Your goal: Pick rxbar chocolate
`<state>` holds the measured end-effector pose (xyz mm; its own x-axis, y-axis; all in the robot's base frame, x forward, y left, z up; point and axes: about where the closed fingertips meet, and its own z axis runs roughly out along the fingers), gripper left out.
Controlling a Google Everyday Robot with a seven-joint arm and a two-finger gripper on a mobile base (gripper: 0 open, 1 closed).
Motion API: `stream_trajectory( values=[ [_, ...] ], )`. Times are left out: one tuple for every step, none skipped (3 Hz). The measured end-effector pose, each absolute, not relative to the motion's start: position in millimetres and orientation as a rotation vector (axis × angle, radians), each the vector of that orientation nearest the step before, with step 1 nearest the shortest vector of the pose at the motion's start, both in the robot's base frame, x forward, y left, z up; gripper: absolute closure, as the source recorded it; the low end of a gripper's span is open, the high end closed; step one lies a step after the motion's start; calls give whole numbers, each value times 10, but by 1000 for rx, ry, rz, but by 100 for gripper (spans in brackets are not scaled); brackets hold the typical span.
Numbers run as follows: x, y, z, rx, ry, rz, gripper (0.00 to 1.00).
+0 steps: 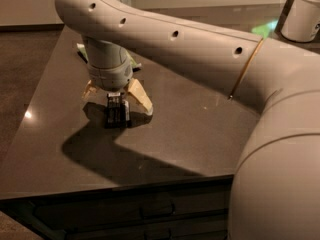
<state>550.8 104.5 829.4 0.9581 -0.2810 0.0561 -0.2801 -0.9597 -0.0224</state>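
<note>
The rxbar chocolate (117, 113), a small black wrapper with pale lettering, lies flat on the dark table (190, 134) left of centre. My gripper (116, 98) hangs straight down over it, open, with one tan finger (140, 96) on the bar's right and the other (89, 89) on its left. The fingertips are close to the table surface and the bar's far end sits between them. The jaws are not closed on the bar.
A green crinkled bag (132, 63) peeks out behind the wrist, mostly hidden by the arm. A white container (301, 13) stands at the far right on another surface. The table's front edge has dark drawers (150, 211) below it. No gold can is in view.
</note>
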Motion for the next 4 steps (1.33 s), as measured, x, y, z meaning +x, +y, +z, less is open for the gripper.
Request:
stream_trajectory(
  values=[
    [5527,1043,8273,-3121,418,-116,18],
    [5534,1021,8300,-3135,411,-131,41],
    [5535,1017,8346,-3135,412,-131,65],
    [5536,1015,8374,-3135,412,-131,87]
  ],
)
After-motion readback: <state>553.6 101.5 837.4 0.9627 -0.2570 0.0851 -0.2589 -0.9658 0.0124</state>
